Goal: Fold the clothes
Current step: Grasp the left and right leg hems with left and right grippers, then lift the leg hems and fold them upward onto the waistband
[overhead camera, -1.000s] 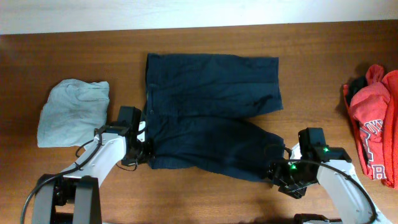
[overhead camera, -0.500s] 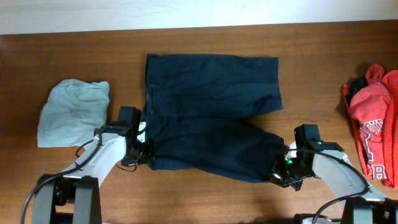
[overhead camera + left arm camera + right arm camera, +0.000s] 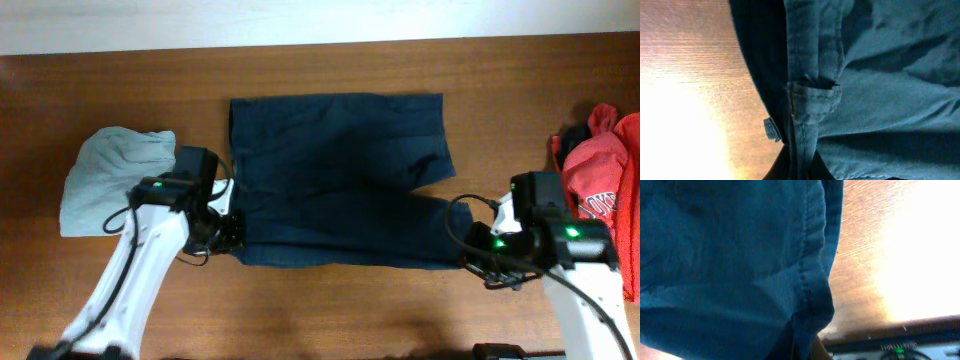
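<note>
Overhead, your left claw (image 3: pixel 232 238) is clamped on the shorts (image 3: pixel 340 180) at the waistband corner. Your right claw (image 3: pixel 472 262) pinches the near leg's hem. Both arms angle inward over the tabletop (image 3: pixel 320 315), with the shorts spread between them.

The table (image 3: pixel 330 310) is plain brown wood, its grain running from side to side, and three pieces of clothing lie on it. Dark navy shorts (image 3: pixel 340 170) are spread across the middle, waistband to the left and both legs pointing right, one leg towards the far edge and the other towards the front. Just off to their left sits a crumpled pale grey-green garment (image 3: pixel 110 180). At the right edge a red garment (image 3: pixel 600 200) with white lettering lies bunched, partly out of view.
</note>
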Robot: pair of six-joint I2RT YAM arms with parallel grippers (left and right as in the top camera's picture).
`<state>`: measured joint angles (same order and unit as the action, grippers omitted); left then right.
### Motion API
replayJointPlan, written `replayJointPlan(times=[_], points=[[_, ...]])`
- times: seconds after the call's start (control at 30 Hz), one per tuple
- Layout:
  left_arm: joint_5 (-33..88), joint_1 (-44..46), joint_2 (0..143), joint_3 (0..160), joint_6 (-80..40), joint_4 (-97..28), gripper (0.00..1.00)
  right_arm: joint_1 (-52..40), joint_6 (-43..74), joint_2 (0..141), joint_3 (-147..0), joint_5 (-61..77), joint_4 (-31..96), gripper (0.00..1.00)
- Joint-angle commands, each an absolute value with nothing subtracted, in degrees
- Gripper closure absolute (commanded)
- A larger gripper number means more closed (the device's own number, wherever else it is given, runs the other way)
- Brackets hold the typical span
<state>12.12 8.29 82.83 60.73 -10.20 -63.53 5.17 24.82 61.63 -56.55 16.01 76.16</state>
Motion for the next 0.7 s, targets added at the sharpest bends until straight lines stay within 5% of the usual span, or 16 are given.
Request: replayJointPlan(times=[0.0, 0.2, 0.67], points=[[9.02, 7.84, 76.14, 64.95, -9.10, -69.54, 0.99, 5.28, 24.05, 58.98, -62.83, 9.85, 82.89, 0.96], [6.92, 7.84, 66.92, 67.51, -9.13, -75.96, 0.99, 5.28, 24.05, 57.76, -71.11, 9.82, 91.74, 0.96], [6.20, 7.81, 84.16, 68.31, -3.31, -55.75, 0.94, 5.28, 22.44, 89.27, -72.44, 12.25, 63.86, 0.96]])
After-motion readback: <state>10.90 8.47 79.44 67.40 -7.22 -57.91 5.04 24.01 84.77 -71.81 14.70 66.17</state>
